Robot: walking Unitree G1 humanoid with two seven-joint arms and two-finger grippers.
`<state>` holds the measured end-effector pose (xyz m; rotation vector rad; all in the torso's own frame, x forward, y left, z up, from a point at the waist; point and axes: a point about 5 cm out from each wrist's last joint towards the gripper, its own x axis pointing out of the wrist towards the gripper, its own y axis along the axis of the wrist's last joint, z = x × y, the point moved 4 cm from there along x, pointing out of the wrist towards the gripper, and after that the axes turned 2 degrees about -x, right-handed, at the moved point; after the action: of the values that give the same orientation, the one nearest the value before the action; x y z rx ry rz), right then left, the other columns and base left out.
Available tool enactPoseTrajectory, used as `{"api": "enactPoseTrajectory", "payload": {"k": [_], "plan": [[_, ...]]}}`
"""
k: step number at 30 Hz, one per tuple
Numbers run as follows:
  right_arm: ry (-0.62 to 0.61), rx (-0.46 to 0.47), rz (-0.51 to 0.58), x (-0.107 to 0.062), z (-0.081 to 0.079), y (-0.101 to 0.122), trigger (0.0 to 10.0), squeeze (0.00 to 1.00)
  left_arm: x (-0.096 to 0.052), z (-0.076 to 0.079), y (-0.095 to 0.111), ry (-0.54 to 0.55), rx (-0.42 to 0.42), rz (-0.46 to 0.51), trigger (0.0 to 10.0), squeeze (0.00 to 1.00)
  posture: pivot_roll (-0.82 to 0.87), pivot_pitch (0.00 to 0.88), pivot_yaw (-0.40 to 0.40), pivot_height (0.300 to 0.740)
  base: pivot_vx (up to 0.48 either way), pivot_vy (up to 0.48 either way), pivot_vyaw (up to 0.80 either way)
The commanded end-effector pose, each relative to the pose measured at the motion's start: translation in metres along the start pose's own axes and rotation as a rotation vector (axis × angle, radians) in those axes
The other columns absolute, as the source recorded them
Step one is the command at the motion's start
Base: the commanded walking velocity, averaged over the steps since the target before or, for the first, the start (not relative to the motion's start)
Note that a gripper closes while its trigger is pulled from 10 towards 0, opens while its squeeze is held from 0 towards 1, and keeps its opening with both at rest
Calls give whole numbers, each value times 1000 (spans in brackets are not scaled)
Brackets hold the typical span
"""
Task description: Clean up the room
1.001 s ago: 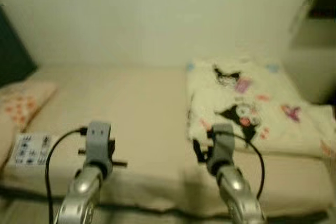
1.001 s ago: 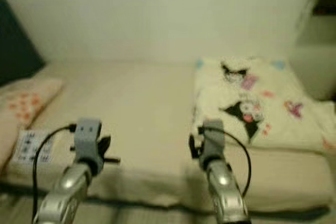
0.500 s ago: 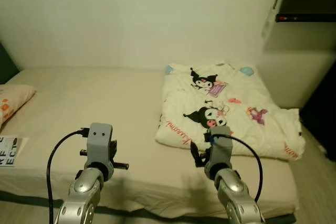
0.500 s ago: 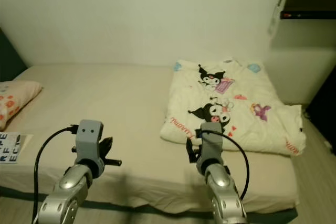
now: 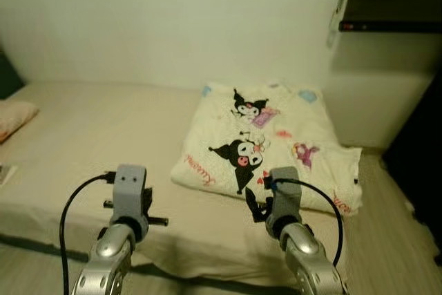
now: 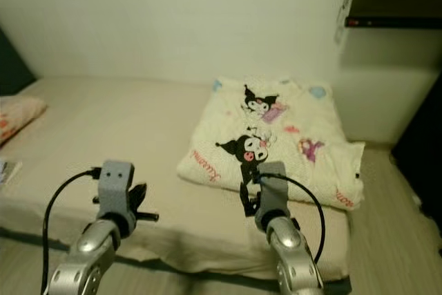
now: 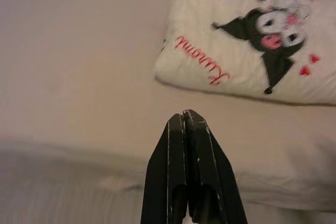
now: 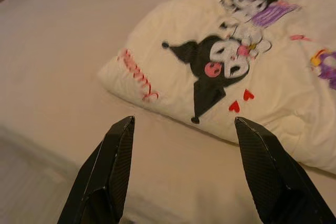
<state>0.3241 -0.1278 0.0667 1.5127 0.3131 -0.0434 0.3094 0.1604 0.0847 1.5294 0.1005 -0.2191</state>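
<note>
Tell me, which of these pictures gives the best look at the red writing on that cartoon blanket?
The left wrist view: the red writing on the folded blanket is large and readable near its corner, beyond the shut left gripper. The right wrist view shows it too, but smeared, beyond the open right gripper. In both eye views it is small and blurry.

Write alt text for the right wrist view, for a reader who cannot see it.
The right hand, its two black fingers spread wide open, hovers above the edge of a beige bed. Just ahead lies a folded cream blanket printed with black-and-white cartoon characters, small red hearts and red cursive lettering; the hand does not touch it.
</note>
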Motion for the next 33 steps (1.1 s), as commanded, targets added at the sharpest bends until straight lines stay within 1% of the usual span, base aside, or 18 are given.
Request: {"api": "enactPoseTrajectory", "payload": {"k": [1, 4, 5, 9, 26, 33], "plan": [[-1, -5, -23, -2, 1, -6, 10000, 0, -1, -1, -3, 1, 7, -14, 10000, 0, -42, 77, 45, 740, 0, -480, 800], [3, -5, -26, -2, 0, -6, 10000, 0, -2, -1, -3, 3, 7, -15, 10000, 0, -40, 78, 43, 740, 0, -480, 800], [15, 10, -26, -2, -2, -6, 10000, 0, -2, -1, -4, 5, 7, -16, 10000, 0, -40, 78, 43, 740, 0, -480, 0], [19, 10, -27, -2, -2, -6, 10000, 0, -2, -1, -3, 6, 8, -16, 10000, 0, -40, 78, 43, 740, 0, -480, 0], [56, -23, -34, -3, -8, -7, 10000, 0, -2, -1, -3, 5, 11, -17, 10000, 0, -40, 84, 43, 740, 0, -480, 0], [91, -50, -36, -3, -15, -7, 10000, 0, -2, -2, -3, 8, 10, -17, 10000, 0, -40, 83, 43, 740, 0, -480, 800]]}}
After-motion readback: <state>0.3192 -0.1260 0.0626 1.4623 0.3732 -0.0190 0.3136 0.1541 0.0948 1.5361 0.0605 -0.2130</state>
